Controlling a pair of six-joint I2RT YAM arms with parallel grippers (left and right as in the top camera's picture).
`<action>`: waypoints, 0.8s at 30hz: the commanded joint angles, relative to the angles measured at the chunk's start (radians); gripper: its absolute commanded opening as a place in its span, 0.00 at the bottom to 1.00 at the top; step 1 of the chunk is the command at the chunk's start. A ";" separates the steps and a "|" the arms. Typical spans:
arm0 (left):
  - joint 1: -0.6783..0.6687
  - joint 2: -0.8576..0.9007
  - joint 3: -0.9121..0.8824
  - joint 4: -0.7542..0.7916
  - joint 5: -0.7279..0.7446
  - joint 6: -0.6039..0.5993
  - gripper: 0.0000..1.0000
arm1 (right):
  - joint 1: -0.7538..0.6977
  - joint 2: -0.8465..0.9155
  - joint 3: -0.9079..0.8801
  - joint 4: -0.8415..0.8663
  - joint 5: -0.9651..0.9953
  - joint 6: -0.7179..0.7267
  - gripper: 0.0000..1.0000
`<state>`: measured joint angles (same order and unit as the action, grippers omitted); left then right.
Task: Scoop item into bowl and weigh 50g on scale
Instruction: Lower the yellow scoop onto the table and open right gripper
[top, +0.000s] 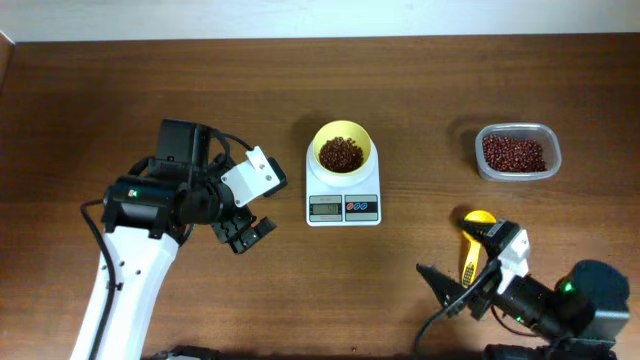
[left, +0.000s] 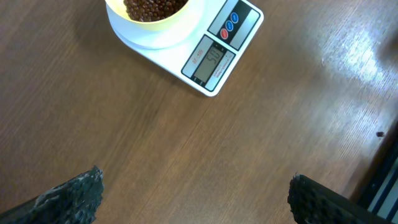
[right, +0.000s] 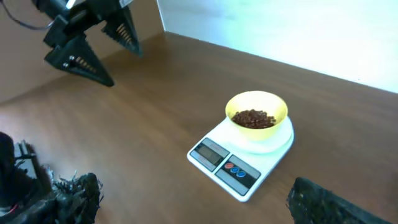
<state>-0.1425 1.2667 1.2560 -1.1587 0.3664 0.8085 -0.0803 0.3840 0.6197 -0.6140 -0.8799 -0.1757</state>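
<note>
The pale-yellow bowl (top: 343, 146) sits on the white scale (top: 343, 205) at the table's middle and holds a heap of red-brown beans (top: 341, 153). The left wrist view shows the scale (left: 219, 59) with its lit display and the bowl (left: 155, 17) at top. The right wrist view shows the scale (right: 230, 168) and the bowl (right: 257, 118). My left gripper (top: 245, 235) is open and empty, left of the scale. My right gripper (top: 462, 270) is open and empty at the front right.
A clear plastic container (top: 517, 152) with more beans stands at the back right. A small yellow scoop (top: 474, 240) lies on the table next to my right gripper. The left gripper (right: 93, 53) shows in the right wrist view.
</note>
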 joint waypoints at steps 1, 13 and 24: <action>0.001 -0.010 0.018 0.001 0.003 0.016 0.99 | 0.048 -0.069 -0.084 0.089 0.109 0.139 0.99; 0.001 -0.010 0.018 0.001 0.003 0.016 0.99 | 0.076 -0.381 -0.282 0.203 0.439 0.270 0.99; 0.001 -0.010 0.018 0.001 0.003 0.016 0.99 | 0.074 -0.381 -0.518 0.538 0.579 0.258 0.99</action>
<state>-0.1425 1.2667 1.2560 -1.1587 0.3660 0.8085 -0.0113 0.0139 0.1474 -0.1184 -0.3176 0.0795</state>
